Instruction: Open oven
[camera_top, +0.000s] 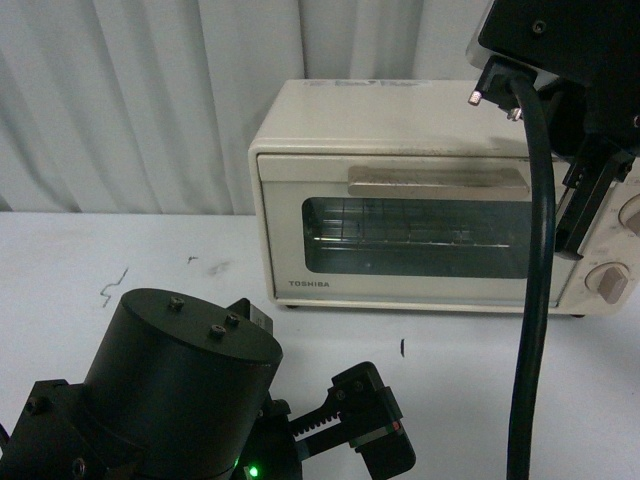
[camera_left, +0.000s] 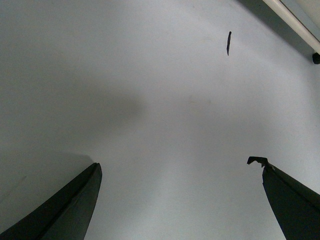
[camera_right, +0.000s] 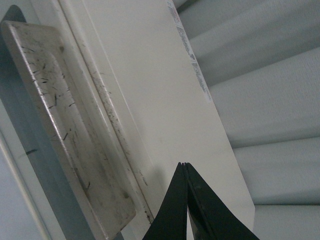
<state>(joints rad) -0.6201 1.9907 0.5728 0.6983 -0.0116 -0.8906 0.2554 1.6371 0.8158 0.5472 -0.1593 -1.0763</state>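
Note:
The cream-white oven (camera_top: 330, 120) stands at the back of the table with its glass door (camera_top: 415, 237) shut. A scuffed beige bar handle (camera_top: 438, 180) runs along the top of the door. My right gripper (camera_right: 183, 164) is shut with nothing in it. In the right wrist view its tips sit over the oven's top (camera_right: 150, 90), beside one end of the handle (camera_right: 65, 130), and I cannot tell whether they touch. In the front view it hangs by the oven's right front (camera_top: 572, 235). My left gripper (camera_left: 176, 163) is open low over the bare table, well short of the oven.
Two beige knobs (camera_top: 607, 283) sit on the oven's right panel, to the right of my right arm's black cable (camera_top: 535, 330). White curtains (camera_top: 130, 100) hang behind. Small dark marks dot the white table (camera_top: 402, 347). The left arm's bulky body (camera_top: 175, 380) fills the near left.

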